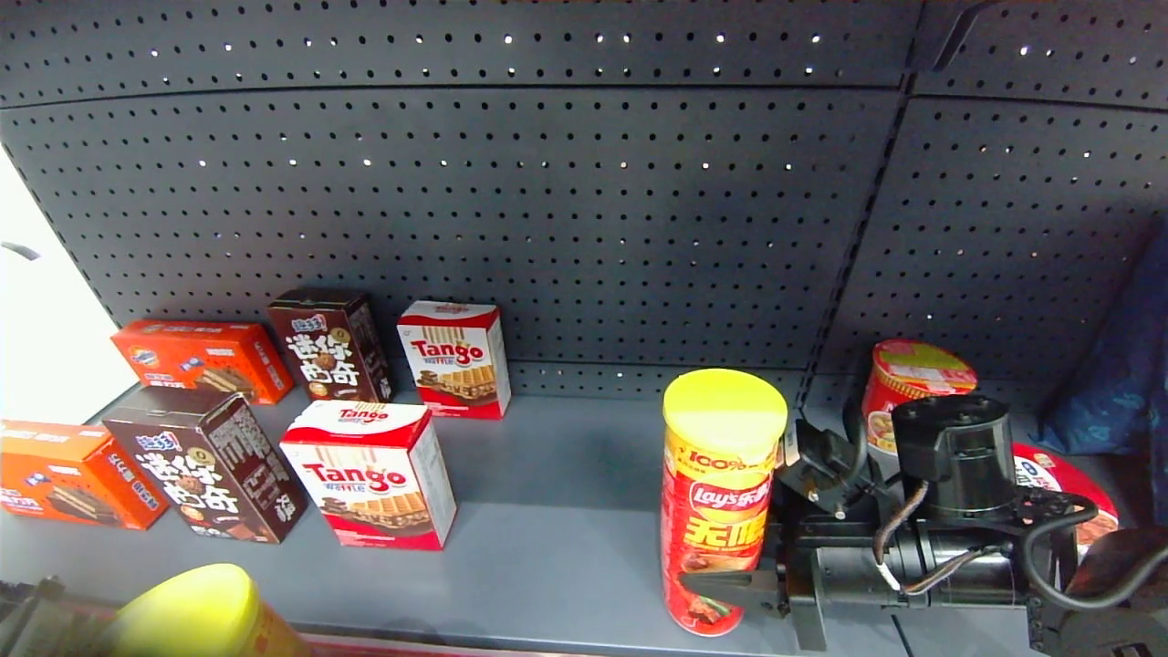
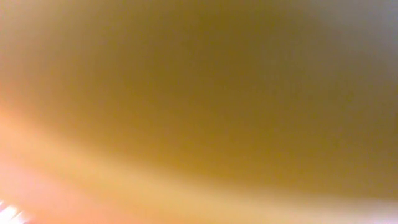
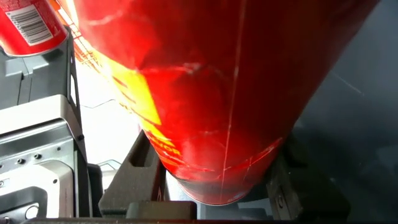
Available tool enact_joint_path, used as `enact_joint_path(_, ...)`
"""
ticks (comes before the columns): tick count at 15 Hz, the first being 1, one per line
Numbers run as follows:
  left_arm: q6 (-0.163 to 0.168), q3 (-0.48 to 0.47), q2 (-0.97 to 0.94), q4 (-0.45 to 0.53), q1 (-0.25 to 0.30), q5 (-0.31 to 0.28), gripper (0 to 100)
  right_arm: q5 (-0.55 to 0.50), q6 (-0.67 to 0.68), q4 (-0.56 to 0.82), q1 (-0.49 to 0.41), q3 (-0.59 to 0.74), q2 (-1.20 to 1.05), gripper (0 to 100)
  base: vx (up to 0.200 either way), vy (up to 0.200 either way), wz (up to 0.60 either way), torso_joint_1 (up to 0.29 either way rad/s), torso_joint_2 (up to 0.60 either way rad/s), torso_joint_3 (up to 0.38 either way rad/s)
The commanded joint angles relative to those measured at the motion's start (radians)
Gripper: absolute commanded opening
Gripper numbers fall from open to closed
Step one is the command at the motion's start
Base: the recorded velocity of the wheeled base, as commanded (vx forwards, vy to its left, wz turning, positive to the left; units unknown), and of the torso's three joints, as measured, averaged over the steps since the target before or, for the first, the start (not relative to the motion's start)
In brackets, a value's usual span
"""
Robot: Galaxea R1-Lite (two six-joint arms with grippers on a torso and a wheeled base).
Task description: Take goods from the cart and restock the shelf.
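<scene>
Right gripper fingers clamp an upright red, yellow-lidded chip can on the grey shelf; six snack boxes stand to its left, two red noodle tubs behind.

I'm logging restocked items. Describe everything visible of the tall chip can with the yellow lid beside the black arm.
The chip can is a tall cylinder with a glossy red wrap, yellow panels and print, capped by a flat yellow lid that looks plastic. It stands upright near the front edge of the grey shelf. The right hand grips its lower part, one finger on each side; whether its base fully rests there is unclear.
</scene>
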Motion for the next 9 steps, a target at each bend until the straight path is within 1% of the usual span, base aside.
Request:
enact_joint_path(1, -0.002, 0.003, -0.003, 0.000, 0.000, 0.000, 0, -0.003, 0.001, -0.002, 0.004, 0.001, -0.002, 0, 0.000, 0.000, 0.00, 0.000, 0.00, 0.000)
enact_joint_path(6, -0.002, 0.006, -0.005, 0.001, 0.001, 0.000, 0, -0.042, -0.001, -0.002, 0.004, 0.004, -0.003, 0, 0.000, 0.000, 0.00, 0.000, 0.00, 0.000)
enact_joint_path(7, -0.002, 0.007, -0.008, 0.001, 0.001, 0.000, 0, -0.058, -0.001, -0.002, 0.004, 0.007, -0.003, 100, 0.000, 0.000, 0.00, 0.000, 0.00, 0.000)
enact_joint_path(9, -0.002, 0.012, -0.011, 0.001, 0.001, 0.000, 0, -0.070, 0.001, -0.002, 0.013, 0.002, -0.003, 100, 0.000, 0.000, 0.00, 0.000, 0.00, 0.000)
